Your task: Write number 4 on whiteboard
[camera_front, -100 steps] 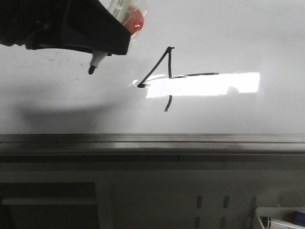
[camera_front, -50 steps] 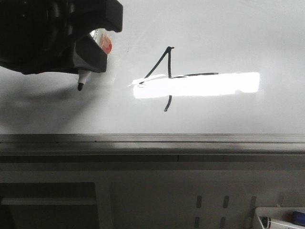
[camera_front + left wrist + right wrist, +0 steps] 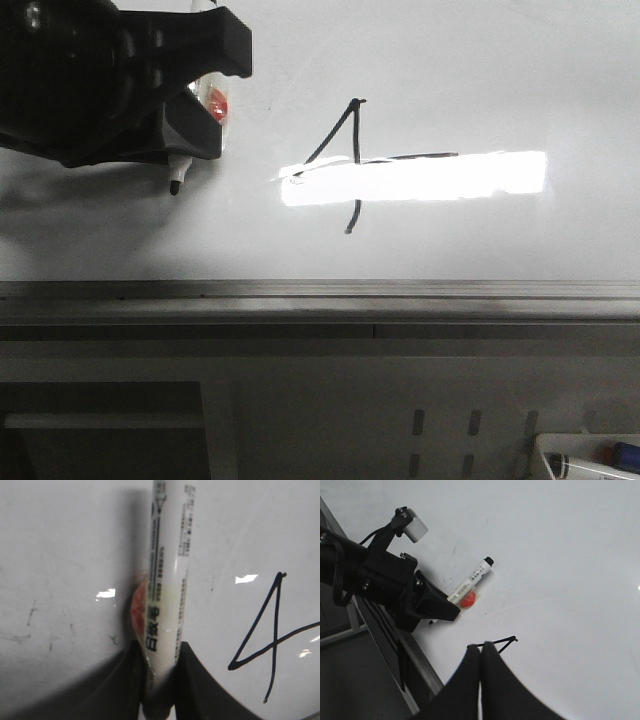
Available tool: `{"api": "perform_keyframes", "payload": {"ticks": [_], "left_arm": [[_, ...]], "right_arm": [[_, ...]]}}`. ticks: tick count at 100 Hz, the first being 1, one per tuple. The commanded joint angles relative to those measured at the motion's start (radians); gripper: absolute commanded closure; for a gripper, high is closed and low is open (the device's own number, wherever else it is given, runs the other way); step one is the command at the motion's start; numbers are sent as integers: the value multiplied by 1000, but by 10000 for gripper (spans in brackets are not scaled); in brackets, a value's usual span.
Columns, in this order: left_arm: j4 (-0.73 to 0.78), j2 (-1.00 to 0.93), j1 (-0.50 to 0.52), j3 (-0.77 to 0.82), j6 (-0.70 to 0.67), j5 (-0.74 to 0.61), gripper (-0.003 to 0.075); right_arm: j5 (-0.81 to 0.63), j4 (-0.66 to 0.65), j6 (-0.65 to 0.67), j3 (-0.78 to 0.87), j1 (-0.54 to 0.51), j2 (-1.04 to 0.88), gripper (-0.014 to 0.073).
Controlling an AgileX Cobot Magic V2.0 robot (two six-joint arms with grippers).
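Whiteboard (image 3: 480,70) fills the upper part of my front view, with its grey edge rail (image 3: 320,295) running below it. Number 4 (image 3: 352,165) is drawn in thin black strokes near the middle of the whiteboard, its long bar running along the top edge of a bright reflection (image 3: 415,178). My left gripper (image 3: 180,110) sits over the whiteboard well to the left of the number 4, pinching a marker (image 3: 178,178) whose dark tip points down toward the surface; I cannot tell whether the tip touches. A red-orange patch (image 3: 215,103) shows beside the marker at the jaws.

From the left wrist I see the two black fingers (image 3: 192,680) clamped on the white marker barrel (image 3: 167,580), which carries printed text. The number 4 (image 3: 265,640) lies off to one side of the marker, apart from it.

From the right wrist, the right gripper (image 3: 480,680) has its jaws pressed together with nothing between them. Beyond its tips lies part of the number 4 (image 3: 501,643), and further off the left gripper (image 3: 427,605) holds the marker (image 3: 470,582) over the whiteboard (image 3: 560,555).
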Motion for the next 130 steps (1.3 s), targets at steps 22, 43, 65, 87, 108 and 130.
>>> {"api": "perform_keyframes", "payload": {"ticks": [22, 43, 65, 87, 108, 130], "left_arm": [[-54, 8, 14, -23, -13, -25, 728], [-57, 8, 14, -23, -13, -19, 466], [-57, 8, 14, -23, -13, -19, 412], [-54, -48, 14, -23, -8, -7, 216], [-54, -280, 14, 70, 55, 60, 187], [-27, -647, 14, 295, 56, 60, 366]], "right_arm": [[-59, 27, 17, -26, -7, -5, 658], [-54, 53, 17, -26, -7, -5, 658], [-53, 53, 17, -26, -7, -5, 658], [-59, 53, 17, -6, -7, -34, 658], [-214, 53, 17, 194, -7, -244, 658], [-474, 53, 17, 501, -7, -577, 658]]}}
